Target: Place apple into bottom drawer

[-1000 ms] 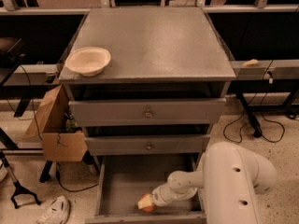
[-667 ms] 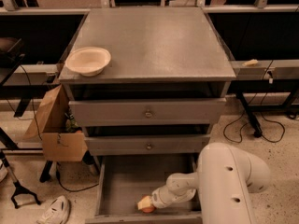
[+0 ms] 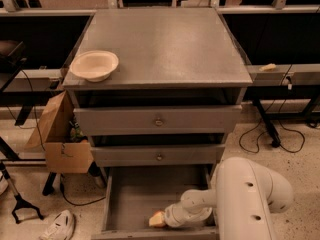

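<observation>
The bottom drawer (image 3: 125,194) of the grey cabinet stands pulled open, its plain grey inside showing. The apple (image 3: 157,219) sits low inside it near the front wall, red-orange with a pale blush. My gripper (image 3: 167,218) reaches down into the drawer from the right and is right against the apple. The white arm (image 3: 245,199) covers the drawer's right side and hides the fingers.
A cream shallow bowl (image 3: 94,65) sits on the cabinet top at the left edge. Two upper drawers with brass knobs (image 3: 158,121) are closed. A cardboard box (image 3: 57,139) stands left of the cabinet. A shoe (image 3: 59,225) and cables lie on the floor.
The arm has dipped slightly over the drawer. The apple and gripper stay in about the same spot in the drawer.
</observation>
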Robot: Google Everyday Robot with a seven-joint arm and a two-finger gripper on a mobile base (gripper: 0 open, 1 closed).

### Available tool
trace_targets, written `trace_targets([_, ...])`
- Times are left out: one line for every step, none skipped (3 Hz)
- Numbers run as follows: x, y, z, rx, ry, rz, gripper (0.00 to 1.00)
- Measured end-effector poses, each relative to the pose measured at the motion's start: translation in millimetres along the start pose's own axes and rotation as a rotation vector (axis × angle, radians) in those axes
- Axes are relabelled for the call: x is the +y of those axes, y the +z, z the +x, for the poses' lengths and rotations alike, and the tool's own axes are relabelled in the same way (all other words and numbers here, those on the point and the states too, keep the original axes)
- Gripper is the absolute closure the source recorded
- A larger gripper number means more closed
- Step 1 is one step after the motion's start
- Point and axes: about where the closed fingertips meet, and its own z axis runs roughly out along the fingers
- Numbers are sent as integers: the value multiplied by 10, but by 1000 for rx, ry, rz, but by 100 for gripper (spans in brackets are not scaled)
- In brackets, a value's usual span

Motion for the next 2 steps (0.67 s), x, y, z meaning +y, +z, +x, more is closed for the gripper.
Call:
trace_targets([0,1,1,0,0,0,0])
trace_targets([0,1,1,0,0,0,0])
